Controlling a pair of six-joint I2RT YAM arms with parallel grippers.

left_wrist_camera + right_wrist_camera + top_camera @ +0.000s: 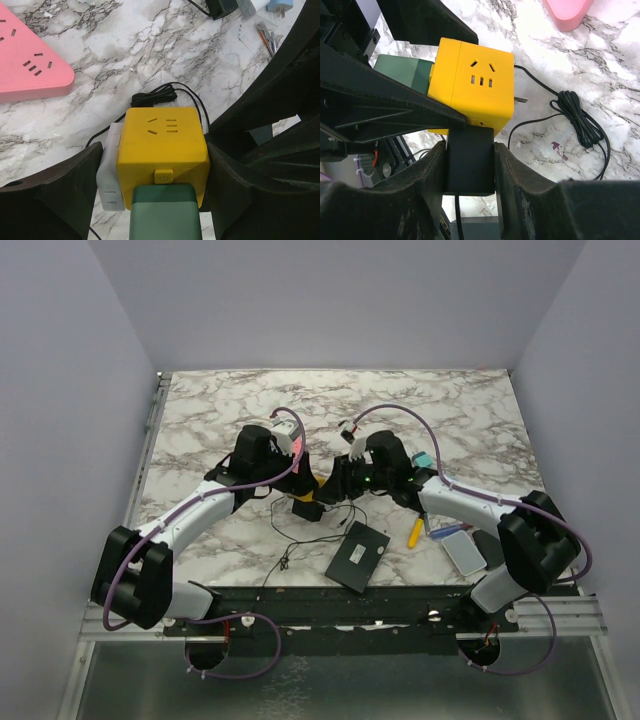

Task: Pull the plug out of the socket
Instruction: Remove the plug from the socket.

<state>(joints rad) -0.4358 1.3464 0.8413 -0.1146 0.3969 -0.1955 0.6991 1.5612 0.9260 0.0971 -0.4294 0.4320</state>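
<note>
A yellow cube socket [162, 145] is held off the marble table between both arms at mid-table [322, 483]. My left gripper [157, 170] is shut on it: one finger presses a white plug [109, 172] on the cube's side, the other presses the cube's opposite face. A green plug [165, 215] sits in the cube's near face. In the right wrist view the cube [472, 82] has a black plug [469, 160] in its lower face, and my right gripper [469, 167] is shut on that plug. The plug's body touches the cube.
A pink power strip [25, 65] lies beside the left arm. A coiled black cable [577, 117] lies on the marble under the cube. A black box [357, 556], a yellow item [415, 532] and a white-and-blue device [465, 553] lie near the front right.
</note>
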